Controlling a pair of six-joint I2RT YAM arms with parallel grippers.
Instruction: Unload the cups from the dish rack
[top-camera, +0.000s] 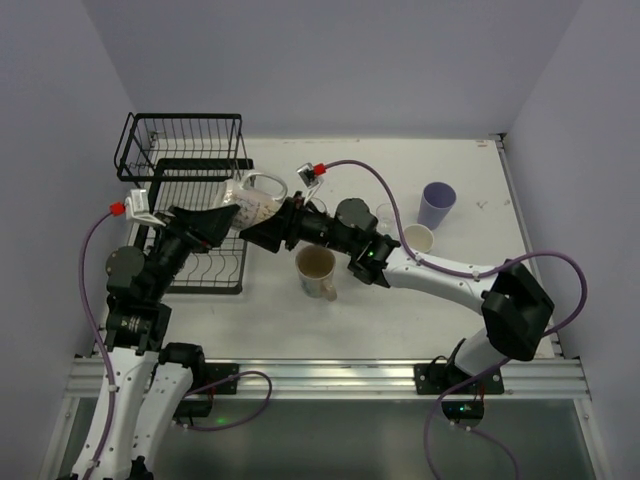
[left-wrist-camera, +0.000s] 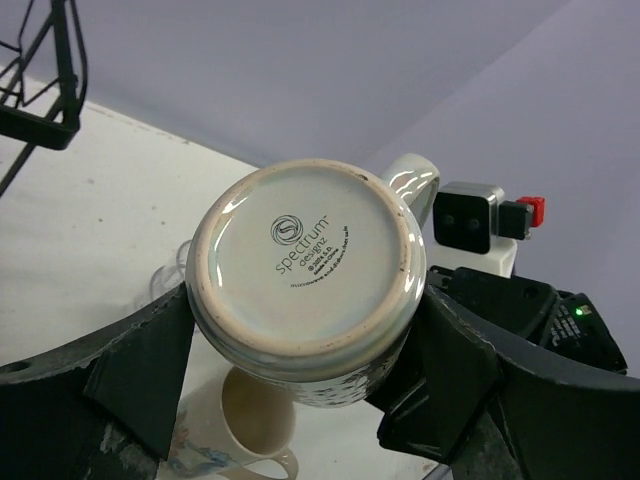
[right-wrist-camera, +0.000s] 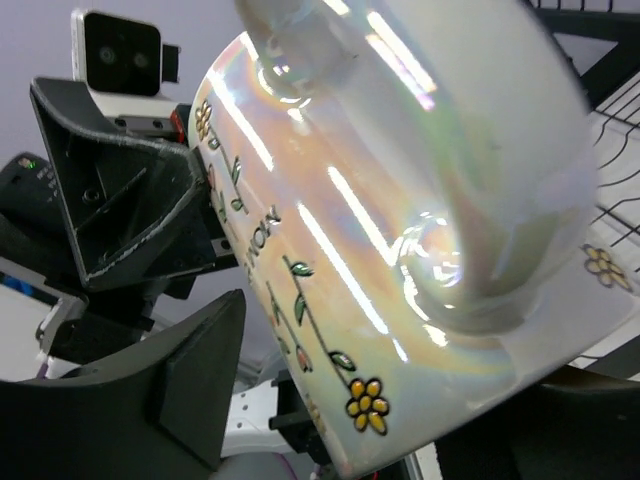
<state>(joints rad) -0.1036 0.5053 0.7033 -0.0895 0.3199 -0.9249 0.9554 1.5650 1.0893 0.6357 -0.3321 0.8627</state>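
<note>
Mug (left-wrist-camera: 262, 322) base stamp (left-wrist-camera: 305, 250) shows from left wrist, flower decals (right-wrist-camera: 365, 404) from right.

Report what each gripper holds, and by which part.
Left gripper clamps the floral mug by its sides near the base. Right gripper straddles the same mug's body; a firm grip cannot be told.

At ten o'clock on the counter (top-camera: 380, 320), dish rack (top-camera: 190, 200), basket section at its twelve, flat tray at its six. Off the rack's three o'clock edge, above the counter, lifted mug (top-camera: 255, 205), with left tool (top-camera: 237, 218) at its nine o'clock around the base and right tool (top-camera: 268, 226) at its three. Near the counter's centre, at five o'clock of that one, standing mug (top-camera: 317, 272). At two o'clock on the counter, tumbler (top-camera: 437, 205); just beside it at seven, low cup (top-camera: 419, 238); near that cup at ten, glass (top-camera: 385, 213).
</note>
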